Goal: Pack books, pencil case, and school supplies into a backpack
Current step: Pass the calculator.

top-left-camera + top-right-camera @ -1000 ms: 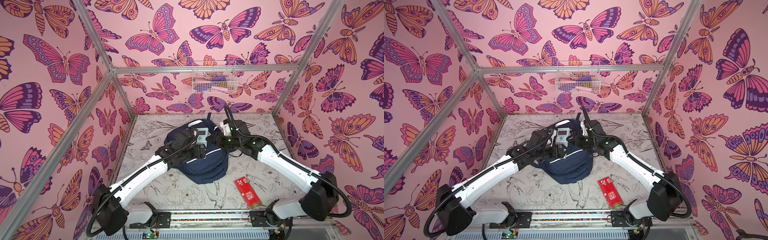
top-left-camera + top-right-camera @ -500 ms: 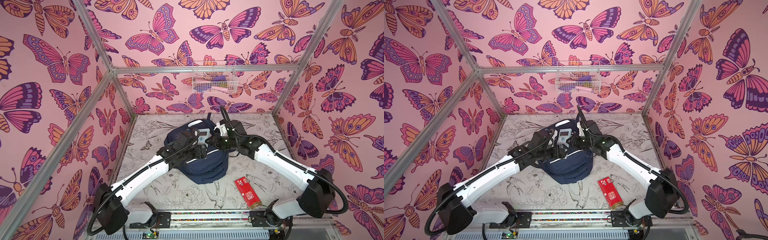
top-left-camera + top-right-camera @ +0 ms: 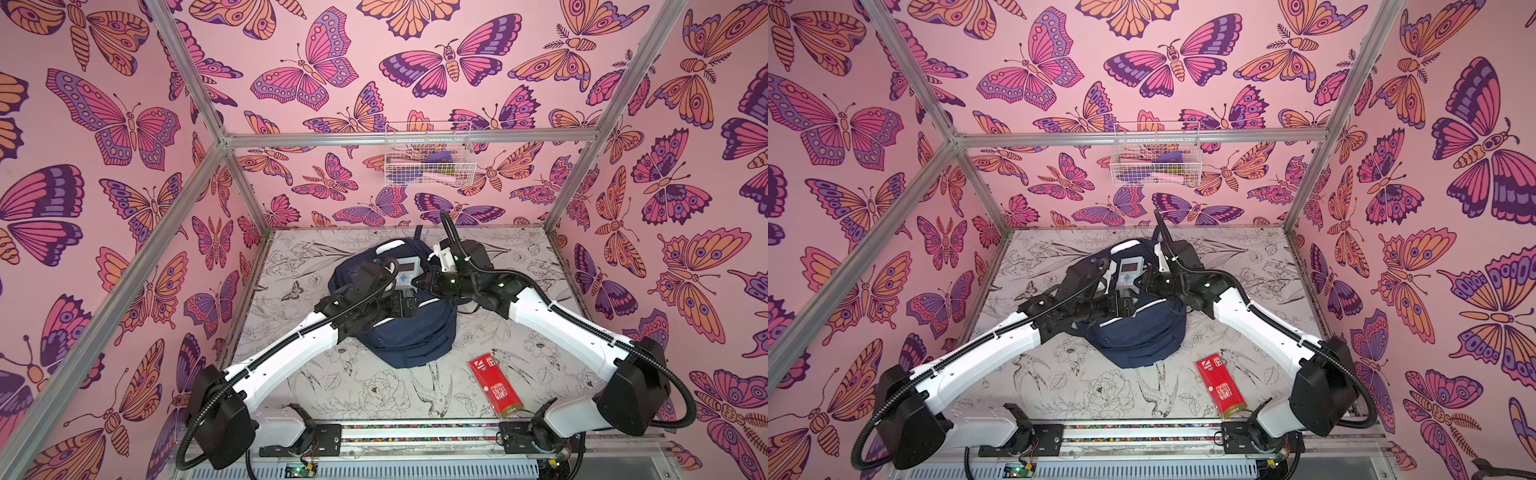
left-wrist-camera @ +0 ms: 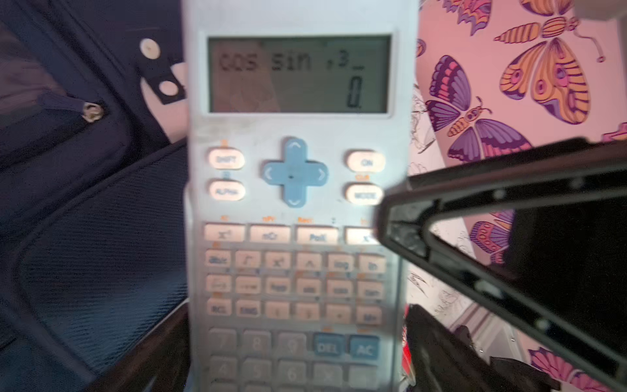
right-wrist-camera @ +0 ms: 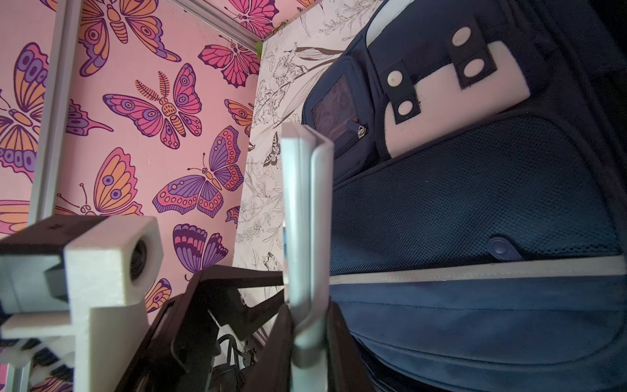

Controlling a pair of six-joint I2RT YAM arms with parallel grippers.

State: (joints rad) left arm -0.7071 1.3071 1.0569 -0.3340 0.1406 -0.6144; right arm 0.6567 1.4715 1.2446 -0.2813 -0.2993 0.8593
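Note:
A pale blue-grey calculator (image 3: 405,272) (image 3: 1128,272), one of the school supplies, hangs above the navy backpack (image 3: 411,336) (image 3: 1138,336) that lies flat mid-table. My right gripper (image 3: 424,280) (image 5: 308,339) is shut on it, with a finger on each face of the edge-on calculator (image 5: 305,220). My left gripper (image 3: 407,303) (image 4: 295,356) stands open around the lower end of the calculator (image 4: 295,203). One of its fingers (image 4: 441,356) stands a little off the calculator's side. The books are out of view.
A red flat box (image 3: 494,384) (image 3: 1220,386) with a gold end lies on the table near the right arm's base; I cannot tell whether it is the pencil case. A white wire basket (image 3: 428,166) with small items hangs on the back wall.
My right gripper has moved in and shut on the calculator. My left gripper's jaws have spread wider and no longer press on it.

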